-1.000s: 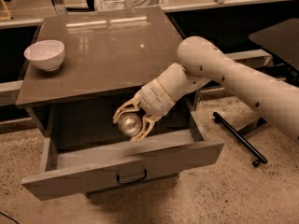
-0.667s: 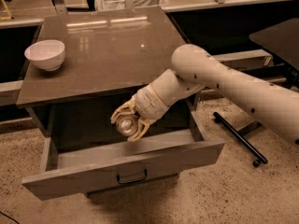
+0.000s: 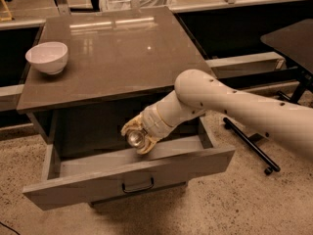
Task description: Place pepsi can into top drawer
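- The robot's pincer [image 3: 138, 137] was clamped on the pepsi can [image 3: 133, 139], its yellowish fingers wrapped round the can's sides and the silver end turned toward the camera.
- Pincer and can hung inside the pulled-out top drawer [image 3: 98, 182], below the front edge of the grey surface [image 3: 117, 53] and just behind the drawer's front panel; whether the can touched the drawer floor could not be told.
- The pale arm [image 3: 234, 106] reached in from the right.
- A white bowl [image 3: 47, 56] sat near the surface's left edge.

Pincer [image 3: 138, 139] holds pepsi can [image 3: 134, 139] in top drawer [image 3: 186, 163]; bowl [image 3: 47, 57] on cabinet [image 3: 122, 58].
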`<state>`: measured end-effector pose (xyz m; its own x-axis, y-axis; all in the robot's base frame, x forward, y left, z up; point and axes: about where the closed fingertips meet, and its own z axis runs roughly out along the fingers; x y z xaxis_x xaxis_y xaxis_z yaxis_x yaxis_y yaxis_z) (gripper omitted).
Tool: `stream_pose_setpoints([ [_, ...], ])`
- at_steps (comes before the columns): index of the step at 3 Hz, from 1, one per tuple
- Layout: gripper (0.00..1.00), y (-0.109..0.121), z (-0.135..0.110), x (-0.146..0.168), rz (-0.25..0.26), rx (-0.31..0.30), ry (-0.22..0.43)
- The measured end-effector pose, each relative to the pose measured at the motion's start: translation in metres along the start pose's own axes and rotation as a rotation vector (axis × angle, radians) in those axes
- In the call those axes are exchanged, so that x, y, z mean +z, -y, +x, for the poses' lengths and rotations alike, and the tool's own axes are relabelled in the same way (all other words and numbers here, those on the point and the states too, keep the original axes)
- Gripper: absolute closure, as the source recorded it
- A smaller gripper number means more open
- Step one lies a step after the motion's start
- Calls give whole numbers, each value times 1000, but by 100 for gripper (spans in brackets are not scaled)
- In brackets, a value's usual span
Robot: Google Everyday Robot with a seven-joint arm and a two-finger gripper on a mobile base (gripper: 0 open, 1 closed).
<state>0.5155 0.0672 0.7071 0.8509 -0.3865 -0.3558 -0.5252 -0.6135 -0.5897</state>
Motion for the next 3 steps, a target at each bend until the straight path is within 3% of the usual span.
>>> stream_pose_setpoints([
  [1, 98, 1, 4, 22, -85, -79, -49],
  [3, 52, 14, 1, 60, -118, -150, 95],
])
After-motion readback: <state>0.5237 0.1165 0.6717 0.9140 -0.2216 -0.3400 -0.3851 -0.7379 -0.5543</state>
